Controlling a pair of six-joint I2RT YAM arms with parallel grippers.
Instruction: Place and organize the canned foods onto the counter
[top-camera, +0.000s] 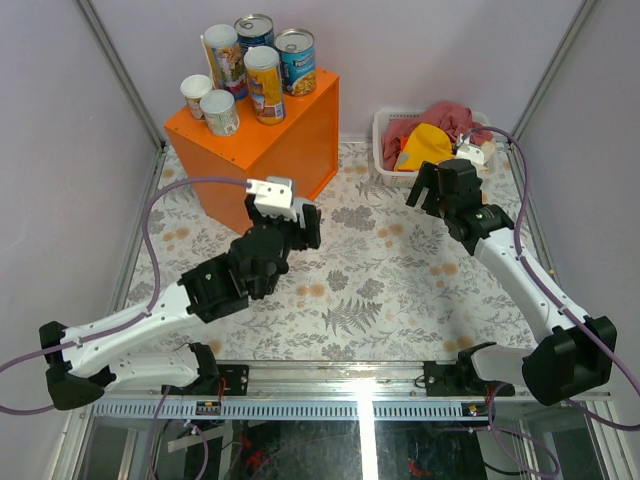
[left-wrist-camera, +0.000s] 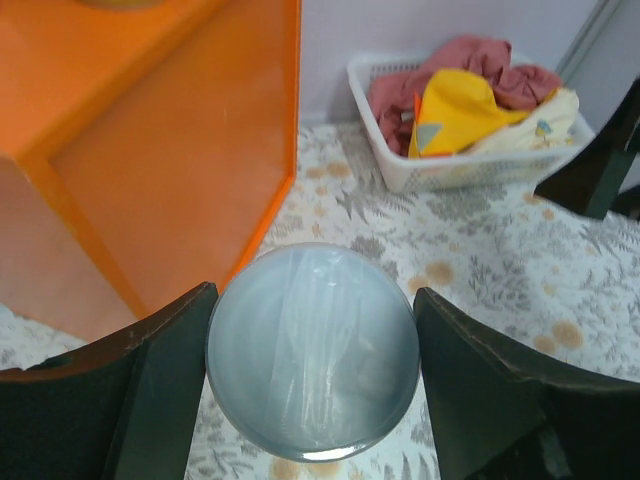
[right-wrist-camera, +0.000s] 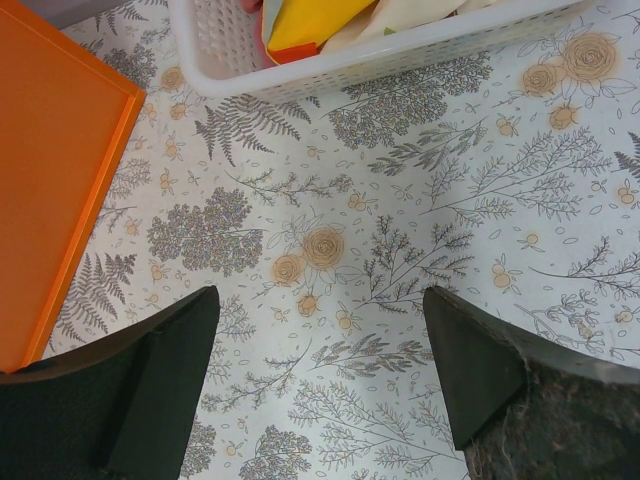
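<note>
Progress looked nearly complete: six cans stood grouped on the orange cabinet, the left fingers clasped a seventh, plastic-lidded can beside its wall, and the right fingers hung wide, empty, above the table.

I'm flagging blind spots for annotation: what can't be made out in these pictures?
- Held can: the left wrist view shows only its lid between the fingers, and the label is hidden beneath. In the top view the left arm hides it.
- Cans on the counter: label text is too small in the top view.
- Basket: the right wrist view's top edge cuts it off.
</note>
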